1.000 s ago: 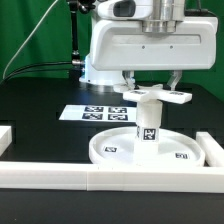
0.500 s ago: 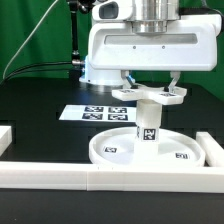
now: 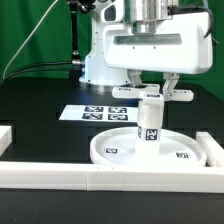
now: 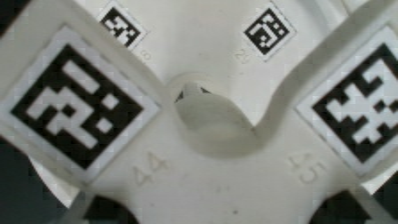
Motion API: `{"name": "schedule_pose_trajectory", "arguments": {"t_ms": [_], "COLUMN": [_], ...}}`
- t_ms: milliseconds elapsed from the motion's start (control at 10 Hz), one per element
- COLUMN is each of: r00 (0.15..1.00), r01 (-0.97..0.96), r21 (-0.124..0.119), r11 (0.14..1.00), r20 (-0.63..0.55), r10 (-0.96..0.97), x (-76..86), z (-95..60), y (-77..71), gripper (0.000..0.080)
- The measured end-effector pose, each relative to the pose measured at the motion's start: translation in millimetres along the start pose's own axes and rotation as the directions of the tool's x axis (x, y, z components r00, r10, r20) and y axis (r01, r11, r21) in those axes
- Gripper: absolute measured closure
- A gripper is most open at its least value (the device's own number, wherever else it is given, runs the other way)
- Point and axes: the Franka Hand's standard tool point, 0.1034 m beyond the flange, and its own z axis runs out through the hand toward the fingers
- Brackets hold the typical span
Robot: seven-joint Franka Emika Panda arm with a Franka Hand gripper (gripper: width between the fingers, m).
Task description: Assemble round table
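Gripper [image 3: 151, 88] of the Panda arm hangs straight down over the middle of the scene. Its two fingers [image 3: 133, 80] are closed from either side on the cross-shaped piece [image 3: 150, 96], pinching it near its hub. That cross-shaped piece lies flat and level on top of the leg [image 3: 148, 120], with arms reaching toward the exterior view's left and right. The leg, a short white cylinder with a black-and-white tag [image 3: 148, 132] on its near face, stands upright in the middle of the round disc [image 3: 120, 139]. The round disc lies flat on the black table [image 3: 40, 120], rim up, with small tags [image 3: 111, 151] on its floor to the exterior view's left and right of the leg. Whether the cross-shaped piece is fully seated on the leg or only touches its top cannot be told. Beyond the round disc, toward the exterior view's left, the marker board [image 3: 92, 113] lies flat on the table, apart from the disc. White border bars [image 3: 60, 178] run along the near edge and at both sides, and the round disc sits just inside the near one. In the wrist view the cross-shaped piece [image 4: 205, 160] fills almost the whole picture. Its white arms spread from a round central hub, and two of them bear large square tags [image 4: 71, 95]. Two smaller ones show farther off.
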Motion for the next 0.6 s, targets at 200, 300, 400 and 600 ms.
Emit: {"name": "schedule_pose_trajectory", "arguments": {"t_ms": [200, 300, 400, 600], "r00": [0.994, 0.979, 0.963, 0.906], "r01": [-0.108, -0.203, -0.268, -0.423], "r21": [0.000, 0.001, 0.006, 0.009], "r11": [0.994, 0.979, 0.963, 0.906], "r20": [-0.001, 0.002, 0.010, 0.022], "r10": [0.108, 0.203, 0.268, 0.422], "x": [0.0, 0.1, 0.6, 0.8], "z": [0.1, 0.1, 0.2, 0.1], "y": [0.1, 0.2, 0.4, 0.5], "gripper": [0.0351, 0.0351, 0.0351, 0.0351]}}
